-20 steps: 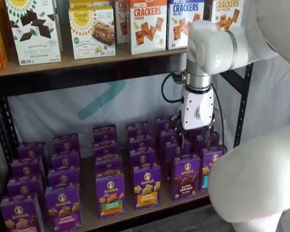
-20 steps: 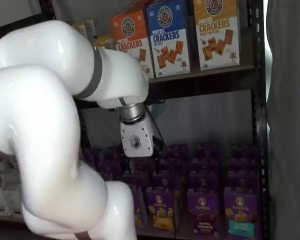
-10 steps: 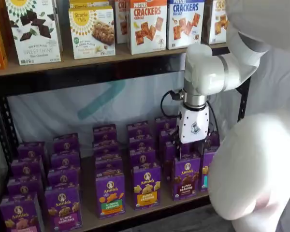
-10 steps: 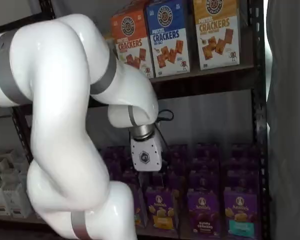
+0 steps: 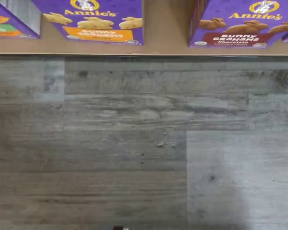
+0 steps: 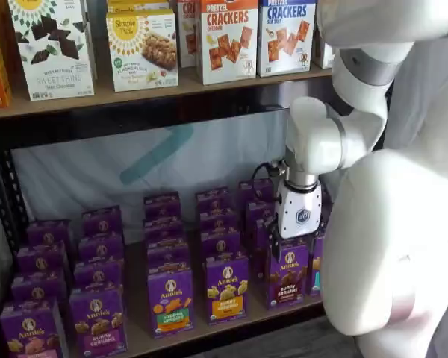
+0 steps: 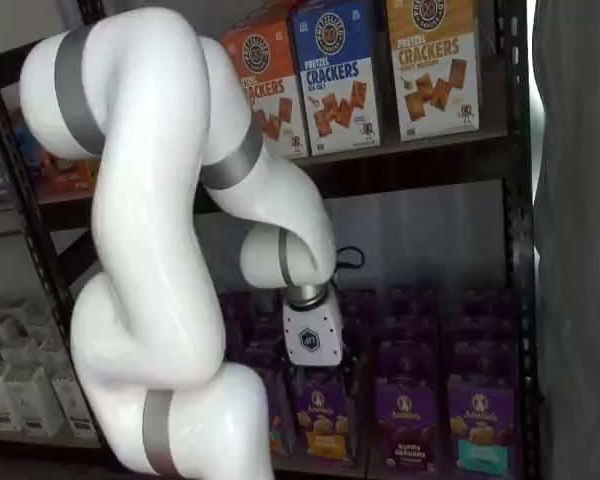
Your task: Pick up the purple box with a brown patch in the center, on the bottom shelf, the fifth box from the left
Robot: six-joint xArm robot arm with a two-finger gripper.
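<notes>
Bottom shelf (image 6: 138, 339), rows of purple cartons. Left to right along the front: orange-band carton (image 6: 226, 287), then the purple box (image 6: 287, 273) with dark brown band, upright at the front edge. Gripper (image 6: 297, 242) hangs just above it; fingers hidden, taken as open, holding nothing. Wrist view: purple box (image 5: 243, 29) beside orange-band carton (image 5: 93, 21), floor (image 5: 144, 143) below.

The purple box (image 6: 287, 271) stands at the front edge of the bottom shelf (image 6: 209, 328), heading a row of boxes that runs back toward the rear edge. Directly above it hangs the tool (image 6: 293, 240). An upper shelf (image 6: 134, 97) carries cracker boxes (image 6: 228, 37).
</notes>
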